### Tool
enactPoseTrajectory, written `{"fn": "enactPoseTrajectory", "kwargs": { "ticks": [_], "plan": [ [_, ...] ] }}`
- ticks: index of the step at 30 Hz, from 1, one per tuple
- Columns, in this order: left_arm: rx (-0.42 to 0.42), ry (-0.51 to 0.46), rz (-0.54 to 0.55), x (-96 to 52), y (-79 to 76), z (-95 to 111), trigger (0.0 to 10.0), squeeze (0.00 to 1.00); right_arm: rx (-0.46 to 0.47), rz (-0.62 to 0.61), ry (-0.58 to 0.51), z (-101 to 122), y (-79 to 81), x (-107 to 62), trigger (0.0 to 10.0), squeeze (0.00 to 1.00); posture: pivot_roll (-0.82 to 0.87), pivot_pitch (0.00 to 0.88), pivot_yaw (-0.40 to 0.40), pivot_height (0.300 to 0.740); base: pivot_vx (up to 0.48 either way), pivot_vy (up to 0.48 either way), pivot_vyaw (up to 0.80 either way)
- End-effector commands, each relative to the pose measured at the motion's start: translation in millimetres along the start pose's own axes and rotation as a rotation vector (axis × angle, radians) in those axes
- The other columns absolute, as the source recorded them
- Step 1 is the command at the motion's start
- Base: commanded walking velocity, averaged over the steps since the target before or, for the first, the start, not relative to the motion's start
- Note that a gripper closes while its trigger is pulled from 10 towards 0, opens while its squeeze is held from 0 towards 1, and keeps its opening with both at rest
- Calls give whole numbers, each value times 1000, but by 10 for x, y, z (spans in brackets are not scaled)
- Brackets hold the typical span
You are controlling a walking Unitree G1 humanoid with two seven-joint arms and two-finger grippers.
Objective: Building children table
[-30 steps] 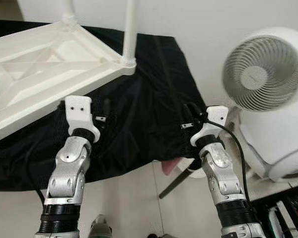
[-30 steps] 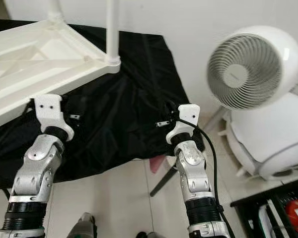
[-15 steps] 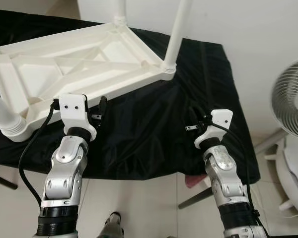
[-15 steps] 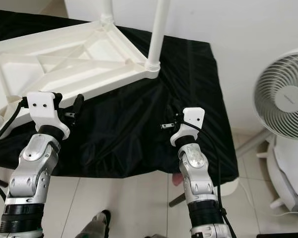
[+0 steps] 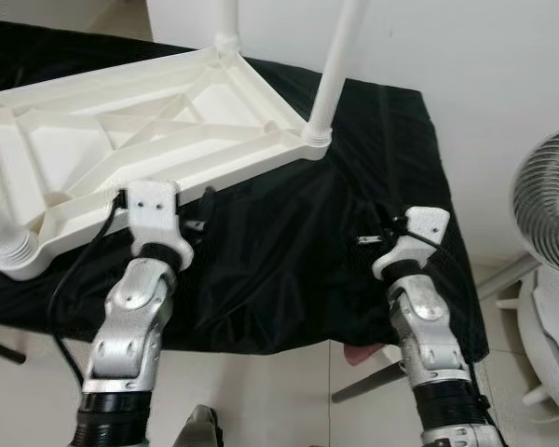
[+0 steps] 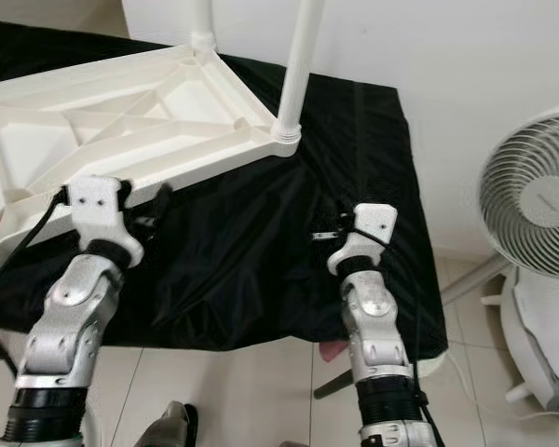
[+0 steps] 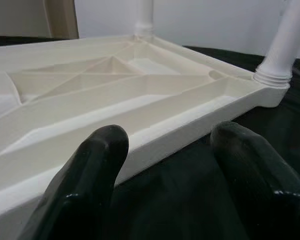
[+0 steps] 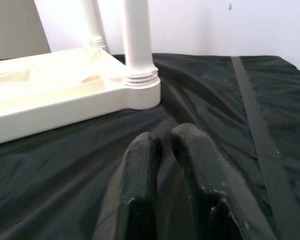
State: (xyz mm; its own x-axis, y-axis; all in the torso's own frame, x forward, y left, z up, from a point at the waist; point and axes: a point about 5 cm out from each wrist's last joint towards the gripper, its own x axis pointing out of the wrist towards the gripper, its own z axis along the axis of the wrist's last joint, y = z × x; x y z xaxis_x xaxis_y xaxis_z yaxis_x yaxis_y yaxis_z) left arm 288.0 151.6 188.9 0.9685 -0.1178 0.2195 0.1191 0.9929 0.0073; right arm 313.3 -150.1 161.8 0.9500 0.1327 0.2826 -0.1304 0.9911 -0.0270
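Note:
A white plastic children's table [image 5: 140, 130] lies upside down on a black cloth [image 5: 289, 251], with white legs [image 5: 335, 65] screwed into its corners and pointing up. My left gripper [image 7: 165, 150] is open, hovering over the cloth just short of the table's near rim [image 7: 155, 135]. My right gripper [image 8: 165, 145] is shut and empty, low over the cloth and aimed toward the nearest corner leg [image 8: 139, 45].
The cloth-covered surface ends at a front edge [image 5: 261, 345] close to my arms, with tiled floor below. A white fan [image 5: 550, 205] stands at the right, beside a white wall [image 5: 466, 56].
The camera has swung left, bringing more of the table into view and pushing the fan to the right edge. Both arms have stayed low over the cloth.

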Motion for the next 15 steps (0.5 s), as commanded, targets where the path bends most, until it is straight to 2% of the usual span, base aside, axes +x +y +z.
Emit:
{"fn": "enactPoseTrajectory", "kwargs": {
  "ticks": [1, 3, 4, 5, 7, 9, 11, 12, 15],
  "plan": [
    [4, 15, -32, -34, -51, -46, 10000, 0, -8, -20, 5, -22, -71, -46, 10000, 0, 186, 143, -103, 740, 0, 0, 0],
    [-7, 20, -63, -185, -62, -85, 10000, 0, -16, -22, -4, -15, -95, -106, 10000, 0, 184, 139, -101, 740, 0, 0, 0],
    [-7, 20, -63, -185, -62, -85, 10000, 0, -16, -22, -4, -15, -95, -106, 10000, 0, 184, 139, -101, 740, 0, 0, 0],
    [-9, 29, -55, -262, -23, -97, 10000, 0, -24, -24, -8, -9, -105, -152, 10000, 0, 187, 134, -102, 740, 0, 0, 0],
    [-9, 29, -55, -262, -23, -97, 10000, 0, -24, -24, -8, -9, -105, -152, 10000, 0, 187, 134, -102, 740, 0, 0, 0],
    [-5, 42, -12, -416, 93, -107, 10000, 0, -41, -28, -8, -11, -133, -268, 10000, 0, 195, 136, -103, 740, 0, 0, 0],
    [-5, 42, -12, -416, 93, -107, 10000, 0, -41, -28, -8, -11, -133, -268, 10000, 0, 195, 136, -103, 740, 0, 0, 0],
    [14, 56, 52, -552, 244, -113, 10000, 0, -52, -42, 14, -51, -179, -366, 10000, 0, 207, 142, -107, 740, 0, 0, 0],
    [28, 58, 80, -595, 307, -105, 10000, 0, -55, -47, 23, -69, -198, -390, 10000, 0, 207, 142, -107, 740, 0, 160, 0]
  ]
}}
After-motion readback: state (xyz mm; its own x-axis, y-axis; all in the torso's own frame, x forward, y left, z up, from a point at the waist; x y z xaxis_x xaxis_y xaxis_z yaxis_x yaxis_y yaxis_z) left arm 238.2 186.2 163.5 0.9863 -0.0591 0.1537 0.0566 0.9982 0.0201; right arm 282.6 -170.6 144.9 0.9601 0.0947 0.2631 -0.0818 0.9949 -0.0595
